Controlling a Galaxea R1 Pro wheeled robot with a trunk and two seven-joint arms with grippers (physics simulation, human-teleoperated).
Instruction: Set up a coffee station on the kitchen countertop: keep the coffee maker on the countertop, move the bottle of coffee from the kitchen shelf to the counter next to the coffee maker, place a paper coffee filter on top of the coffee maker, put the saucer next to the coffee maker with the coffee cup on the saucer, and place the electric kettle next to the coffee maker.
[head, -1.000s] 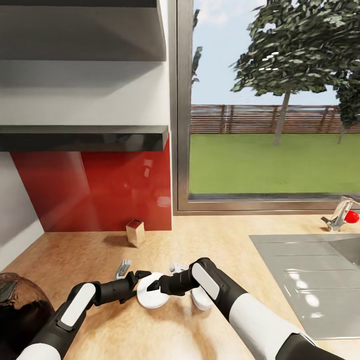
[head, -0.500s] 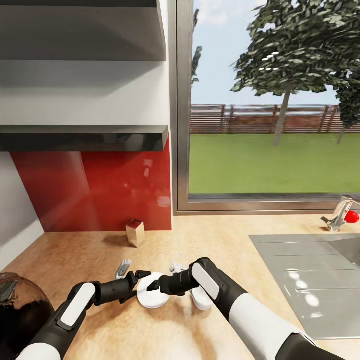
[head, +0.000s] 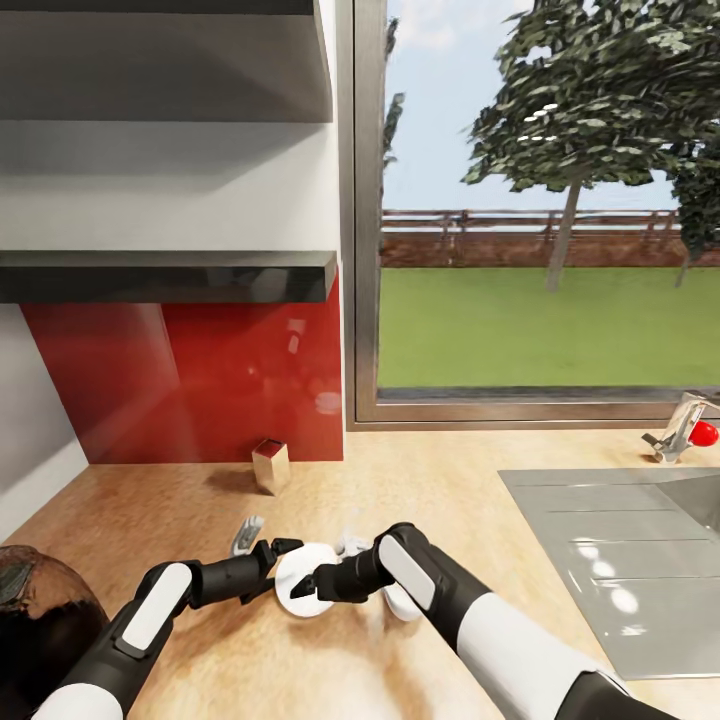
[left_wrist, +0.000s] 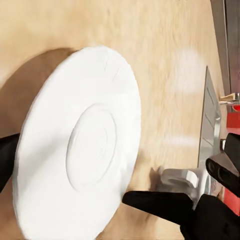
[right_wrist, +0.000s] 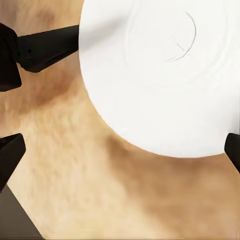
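Keep the saucer (head: 303, 592) level; lower flat near the worktop's (head: 450, 480) front edge. Left gripper (head: 275, 568) clamped on its rim; right gripper (head: 312, 585) spread, empty.

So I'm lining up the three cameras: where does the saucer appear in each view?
Head view: saucer low and left of centre above the countertop, between both end effectors.
Left wrist view: saucer across the picture's left and middle.
Right wrist view: saucer upper right.
Shared landmark: the light wood countertop under it.

The saucer (head: 303, 590) is held above the counter (head: 430, 480) between both grippers; the sink (head: 625, 560) is placed to its right.
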